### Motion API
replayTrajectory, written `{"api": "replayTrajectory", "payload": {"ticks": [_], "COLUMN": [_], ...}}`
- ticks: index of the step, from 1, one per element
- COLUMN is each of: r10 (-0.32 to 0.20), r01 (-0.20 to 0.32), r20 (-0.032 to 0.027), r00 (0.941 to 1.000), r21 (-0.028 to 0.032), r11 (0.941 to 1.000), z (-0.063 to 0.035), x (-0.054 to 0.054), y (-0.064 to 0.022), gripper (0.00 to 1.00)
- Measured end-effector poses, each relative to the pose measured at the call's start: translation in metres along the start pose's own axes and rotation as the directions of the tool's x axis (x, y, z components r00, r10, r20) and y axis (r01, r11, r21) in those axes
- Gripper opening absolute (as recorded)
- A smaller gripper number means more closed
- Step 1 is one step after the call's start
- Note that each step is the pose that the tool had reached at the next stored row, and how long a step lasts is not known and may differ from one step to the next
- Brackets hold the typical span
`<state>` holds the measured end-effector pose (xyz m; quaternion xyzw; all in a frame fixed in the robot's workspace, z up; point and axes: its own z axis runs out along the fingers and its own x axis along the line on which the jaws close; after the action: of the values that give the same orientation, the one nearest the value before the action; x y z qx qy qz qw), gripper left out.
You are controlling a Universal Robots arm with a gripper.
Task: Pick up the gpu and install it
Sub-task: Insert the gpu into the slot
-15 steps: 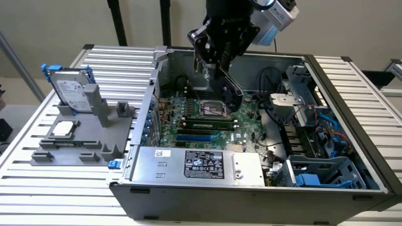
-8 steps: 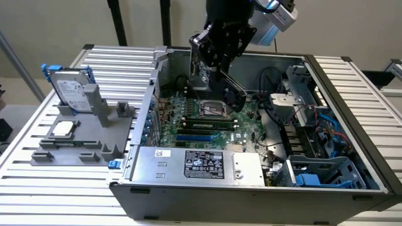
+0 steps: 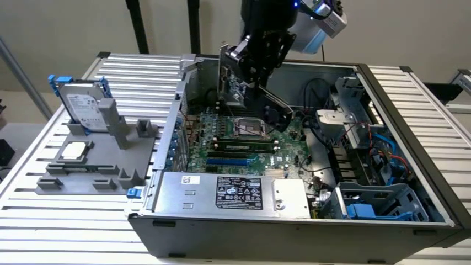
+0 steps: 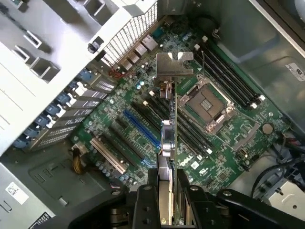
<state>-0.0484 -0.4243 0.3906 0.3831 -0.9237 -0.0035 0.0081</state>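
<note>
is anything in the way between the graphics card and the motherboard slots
Nothing visible does. The gripper holds the graphics card upright over the motherboard, and the long slots below it look bare, with no cable lying across them.

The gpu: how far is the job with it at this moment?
Done: the gpu is picked up, clamped on edge in the gripper. In hand: it hangs inside the case, over the motherboard. Left: it is not yet seated in any slot, and the blue slot lies bare.
</note>
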Motion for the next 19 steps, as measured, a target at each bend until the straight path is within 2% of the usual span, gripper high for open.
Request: {"api": "replayTrajectory", "payload": {"ticks": [5,10,15,19], "r10": [-0.092,-0.181,-0.27,-0.339], "r01": [0.092,0.181,0.27,0.339], "r20": [-0.0012,-0.0024,-0.0039,-0.005], "r00": [0.9958,0.9835,0.963,0.9407], "r21": [0.0011,0.0021,0.0029,0.0035], "r11": [0.9958,0.9835,0.963,0.9407], "z": [0.004,0.008,0.0119,0.0152], "x": [0.0,0.0,0.0,0.0], "y": [-0.0001,-0.0001,-0.0002,-0.0002], "gripper": [0.0,0.0,0.0,0.0]}}
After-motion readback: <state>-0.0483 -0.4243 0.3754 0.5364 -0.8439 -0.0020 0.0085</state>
